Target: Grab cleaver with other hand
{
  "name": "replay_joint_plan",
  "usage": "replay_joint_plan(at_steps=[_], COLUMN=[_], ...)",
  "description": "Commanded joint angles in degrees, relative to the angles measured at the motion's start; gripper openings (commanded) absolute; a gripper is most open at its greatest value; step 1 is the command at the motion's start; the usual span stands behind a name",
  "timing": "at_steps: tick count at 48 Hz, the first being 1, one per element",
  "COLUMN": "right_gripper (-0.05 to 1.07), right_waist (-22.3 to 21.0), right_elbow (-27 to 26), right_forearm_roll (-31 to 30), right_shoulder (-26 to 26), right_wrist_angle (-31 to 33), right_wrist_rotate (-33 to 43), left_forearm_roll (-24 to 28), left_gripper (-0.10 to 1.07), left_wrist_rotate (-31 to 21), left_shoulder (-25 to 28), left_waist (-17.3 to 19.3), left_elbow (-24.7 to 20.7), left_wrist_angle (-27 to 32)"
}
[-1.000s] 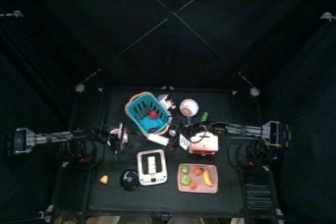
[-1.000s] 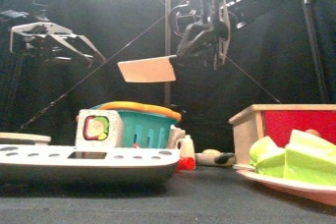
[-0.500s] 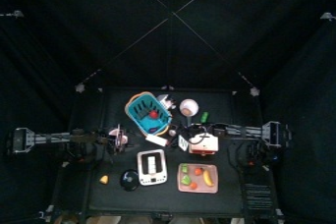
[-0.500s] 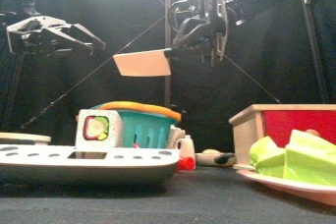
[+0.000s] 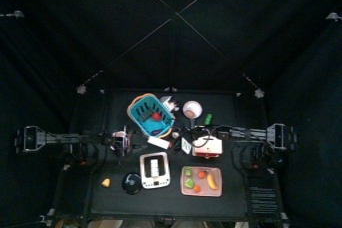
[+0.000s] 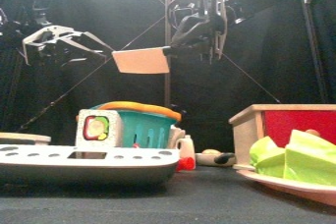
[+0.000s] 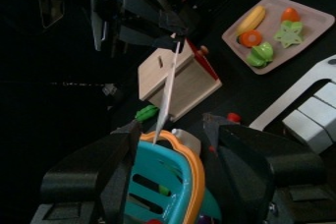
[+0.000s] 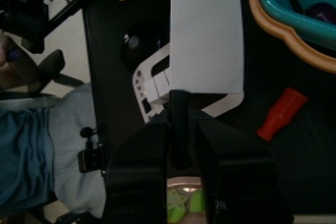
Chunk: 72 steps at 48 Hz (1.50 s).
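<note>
The cleaver point(image 6: 141, 62) hangs in the air above the blue basket point(image 6: 132, 128), its whitish blade level. My right gripper point(image 6: 184, 49) is shut on its dark handle, and the right wrist view shows the blade point(image 8: 210, 41) reaching out from those jaws point(image 8: 184, 108). My left gripper point(image 6: 69, 45) stands wide open just left of the blade's free end. In the left wrist view the cleaver point(image 7: 171, 85) shows edge-on as a thin white line running toward the gap of the left gripper point(image 7: 175, 141). I cannot tell whether it touches.
Below stand the blue basket point(image 5: 150, 115), a white tray with dark marks point(image 6: 79, 161), a wooden box with a red face point(image 6: 282, 122) and a plate of toy food point(image 7: 269, 31). A red bottle point(image 8: 280, 113) lies by the basket.
My left gripper has come rightward, closing in on the blade's free end. The right gripper and cleaver have shifted slightly left.
</note>
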Motion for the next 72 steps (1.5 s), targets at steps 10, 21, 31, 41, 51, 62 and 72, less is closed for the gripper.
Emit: replay_joint_plan(at_steps=[10, 21, 31, 41, 51, 62, 72], right_gripper=[0.48, 0.48, 0.48, 0.49, 0.51, 0.57, 0.84], right_waist=[0.53, 0.88, 0.88, 0.88, 0.79, 0.88, 0.88], right_elbow=[-1.14, -1.05, -0.88, -0.79, -0.44, -0.18, -0.09], right_forearm_roll=[0.00, 0.00, 0.00, -0.09, -0.53, -0.26, -0.53], right_shoulder=[-2.20, -2.20, -2.20, -2.20, -2.55, -2.81, -2.99], right_wrist_angle=[-0.09, -0.09, -0.09, -0.53, -2.46, -3.52, -3.87], right_wrist_rotate=[-0.18, 0.00, 0.00, -0.18, 0.00, 0.26, 0.44], left_forearm_roll=[-0.79, -0.97, -0.97, -1.05, -1.05, -0.97, -1.05], left_gripper=[0.87, 0.72, 0.54, 0.44, 0.43, 0.43, 0.43], left_wrist_rotate=[2.72, 4.39, 5.54, 6.94, 7.03, 6.94, 6.94], left_shoulder=[4.48, 6.50, 6.77, 6.77, 6.68, 6.77, 6.68], left_waist=[0.18, 0.18, 0.18, 0.09, -0.18, -0.18, -0.18], left_elbow=[-2.90, -3.69, -3.78, -3.52, -3.43, -3.43, -3.43], left_wrist_angle=[-4.04, -4.75, -4.75, -4.75, -4.75, -4.75, -4.75])
